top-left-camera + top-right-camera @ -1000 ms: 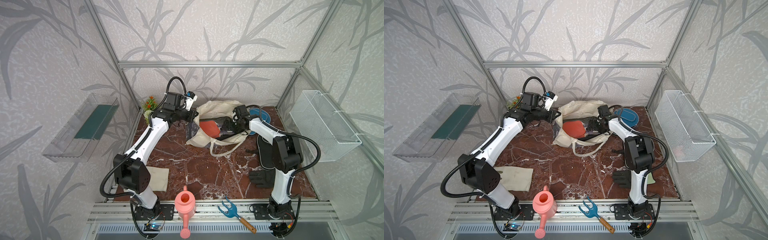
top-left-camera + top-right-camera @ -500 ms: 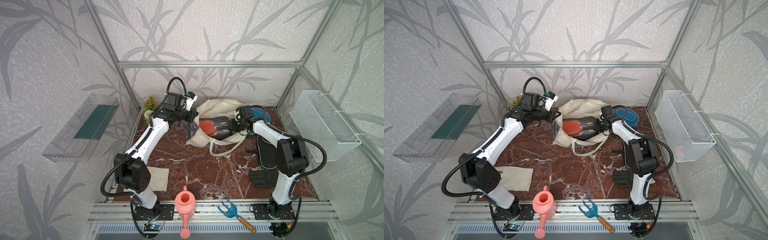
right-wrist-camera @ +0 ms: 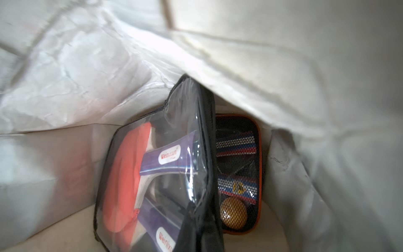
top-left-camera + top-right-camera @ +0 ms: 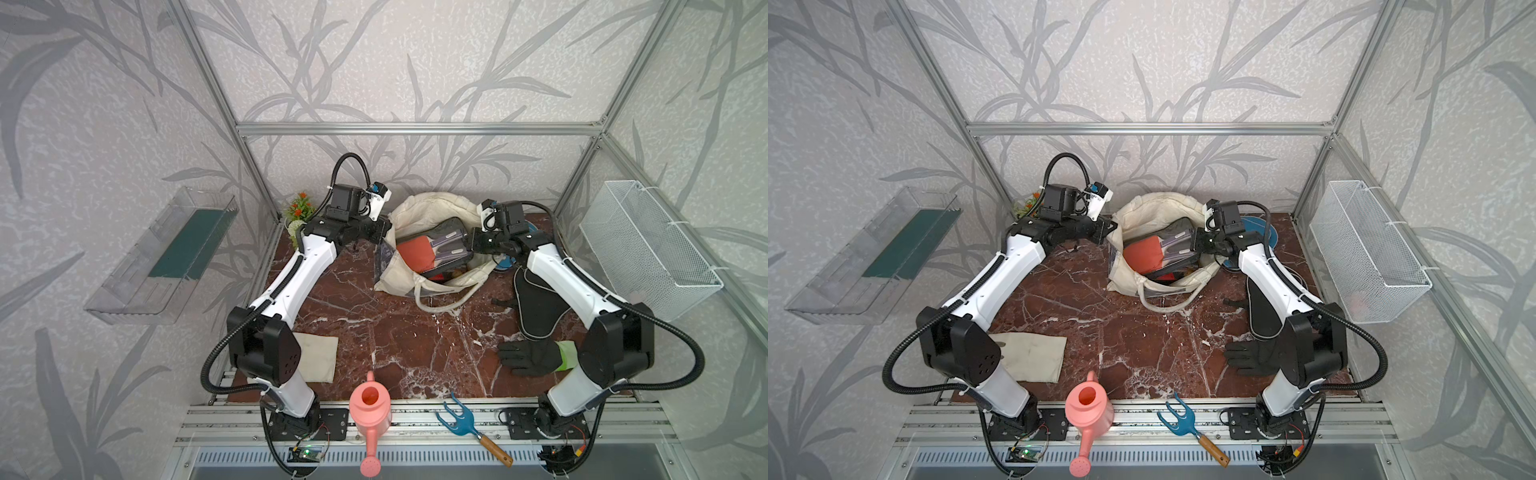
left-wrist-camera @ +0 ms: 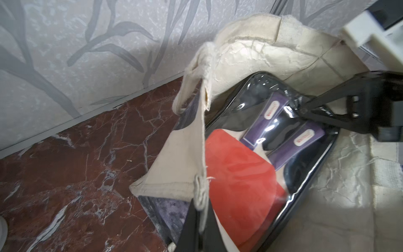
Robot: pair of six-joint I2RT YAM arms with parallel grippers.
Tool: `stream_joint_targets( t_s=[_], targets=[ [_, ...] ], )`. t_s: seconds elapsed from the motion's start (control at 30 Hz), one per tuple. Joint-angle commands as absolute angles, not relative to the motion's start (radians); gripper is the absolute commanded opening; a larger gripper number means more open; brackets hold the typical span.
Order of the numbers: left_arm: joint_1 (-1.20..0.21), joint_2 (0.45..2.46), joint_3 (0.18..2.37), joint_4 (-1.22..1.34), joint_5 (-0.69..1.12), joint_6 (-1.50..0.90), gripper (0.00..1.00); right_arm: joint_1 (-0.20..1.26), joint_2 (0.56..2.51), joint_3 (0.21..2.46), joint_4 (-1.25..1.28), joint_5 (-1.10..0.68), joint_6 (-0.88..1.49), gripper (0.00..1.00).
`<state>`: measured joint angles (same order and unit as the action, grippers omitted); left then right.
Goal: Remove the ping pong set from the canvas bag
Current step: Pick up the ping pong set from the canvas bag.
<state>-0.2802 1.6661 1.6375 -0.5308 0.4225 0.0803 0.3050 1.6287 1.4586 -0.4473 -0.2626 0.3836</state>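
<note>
— In the bag, at the back of the table: any sign of the set out yet?
— Not out; tilted up in the mouth, clear window facing up; lifting clear left to do, by the look of it; same for the mesh pouch beneath.
— And the grippers?
— Right gripper clamped on the set's handle-end rim; left gripper pinched on the bag's edge, holding the mouth wide.
</note>
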Motion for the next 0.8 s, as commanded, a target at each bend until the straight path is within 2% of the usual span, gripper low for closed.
stream_joint_targets(
  t_s=[0.0,0.23,0.3,0.37,0.47,0.53,0.63,0.77],
  targets=[
    [-0.251,1.683,1.705,-0.580,0.332,0.116,0.00,0.322,1.570,1.562,-0.514,-0.314,0.299,0.00],
    [-0.238,1.725,1.805,-0.647,0.283,0.131,0.00,0.330,1.574,1.737,-0.584,-0.307,0.235,0.00],
    [-0.236,1.729,1.827,-0.659,0.281,0.131,0.10,0.329,1.579,1.782,-0.598,-0.303,0.212,0.00],
    [-0.236,1.726,1.845,-0.671,0.284,0.131,0.25,0.330,1.583,1.825,-0.606,-0.302,0.192,0.00],
    [-0.236,1.718,1.865,-0.685,0.296,0.128,0.54,0.330,1.597,1.886,-0.634,-0.305,0.170,0.00],
    [-0.236,1.707,1.871,-0.691,0.315,0.123,0.66,0.329,1.603,1.914,-0.639,-0.302,0.160,0.00],
    [-0.239,1.681,1.869,-0.693,0.354,0.114,0.75,0.330,1.614,1.947,-0.646,-0.307,0.148,0.00],
    [-0.250,1.640,1.850,-0.679,0.446,0.123,0.80,0.328,1.605,1.966,-0.625,-0.337,0.130,0.00]
  ],
)
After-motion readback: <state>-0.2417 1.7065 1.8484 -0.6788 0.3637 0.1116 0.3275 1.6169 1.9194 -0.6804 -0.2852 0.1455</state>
